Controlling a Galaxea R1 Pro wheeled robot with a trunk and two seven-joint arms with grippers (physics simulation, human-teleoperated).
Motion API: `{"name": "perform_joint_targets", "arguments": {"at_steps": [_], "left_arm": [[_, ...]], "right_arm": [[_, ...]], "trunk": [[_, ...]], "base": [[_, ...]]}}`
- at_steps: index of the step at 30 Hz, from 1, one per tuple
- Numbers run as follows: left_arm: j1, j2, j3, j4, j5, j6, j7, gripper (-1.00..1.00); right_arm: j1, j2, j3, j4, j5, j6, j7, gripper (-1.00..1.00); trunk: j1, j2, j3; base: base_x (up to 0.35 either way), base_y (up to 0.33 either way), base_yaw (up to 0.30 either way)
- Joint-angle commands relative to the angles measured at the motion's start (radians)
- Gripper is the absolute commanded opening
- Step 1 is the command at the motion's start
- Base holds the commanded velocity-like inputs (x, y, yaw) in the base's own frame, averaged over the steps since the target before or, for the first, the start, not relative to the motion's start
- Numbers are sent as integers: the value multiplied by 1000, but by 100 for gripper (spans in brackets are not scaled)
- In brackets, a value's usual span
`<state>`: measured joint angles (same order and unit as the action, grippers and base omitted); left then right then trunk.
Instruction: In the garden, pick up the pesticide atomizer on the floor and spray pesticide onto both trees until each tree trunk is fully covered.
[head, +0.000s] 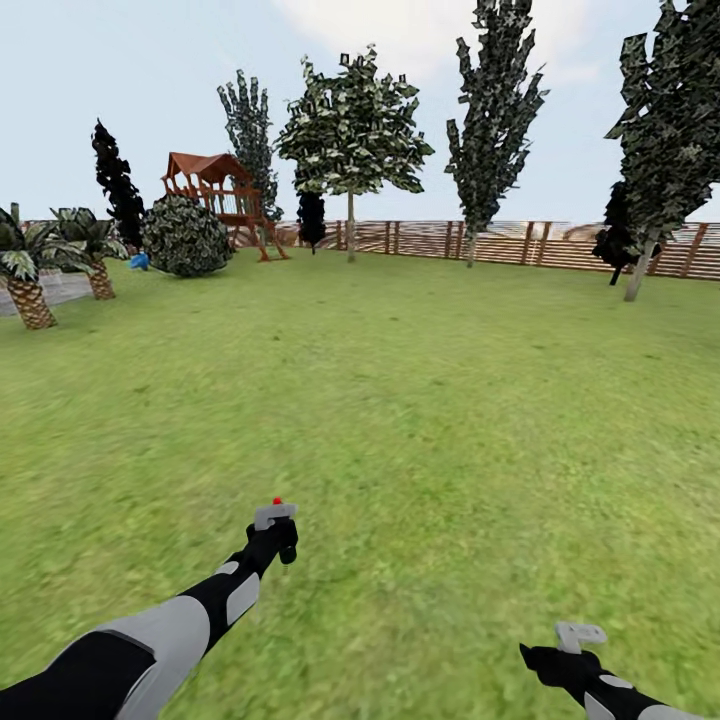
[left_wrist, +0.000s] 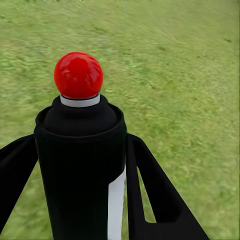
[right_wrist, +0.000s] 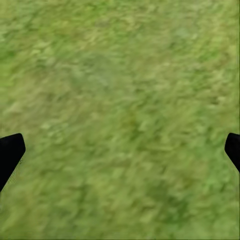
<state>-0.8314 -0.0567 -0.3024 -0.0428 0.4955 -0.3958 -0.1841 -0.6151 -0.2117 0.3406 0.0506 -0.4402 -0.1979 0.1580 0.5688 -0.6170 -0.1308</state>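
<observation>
Left hand (head: 277, 540) is clamped around the spray bottle (left_wrist: 80, 150); right hand (head: 572, 655) is held open above the lawn (head: 420, 400). With the tree (head: 350, 140) far beyond the bottle, mist would likely be wasted.

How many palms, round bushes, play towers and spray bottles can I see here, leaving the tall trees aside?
Palms: 2
Round bush: 1
Play tower: 1
Spray bottle: 1
Total: 5
</observation>
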Motion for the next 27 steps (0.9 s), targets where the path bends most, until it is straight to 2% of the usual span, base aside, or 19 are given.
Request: {"name": "perform_joint_targets", "arguments": {"at_steps": [1,14,23,27], "left_arm": [[0,0,0,0,0,0,0,-100],[0,0,0,0,0,0,0,-100],[0,-5,-1,-2,1,0,1,-100],[0,-19,-1,-2,2,0,1,-100]], "right_arm": [[0,0,0,0,0,0,0,100],[0,0,0,1,0,0,0,100],[0,16,0,3,0,0,-1,100],[0,28,0,3,1,0,-2,100]], "trunk": [[0,0,0],[0,0,1],[0,0,1],[0,0,1]], "base": [[350,0,3],[350,0,0],[350,0,0],[350,0,0]]}}
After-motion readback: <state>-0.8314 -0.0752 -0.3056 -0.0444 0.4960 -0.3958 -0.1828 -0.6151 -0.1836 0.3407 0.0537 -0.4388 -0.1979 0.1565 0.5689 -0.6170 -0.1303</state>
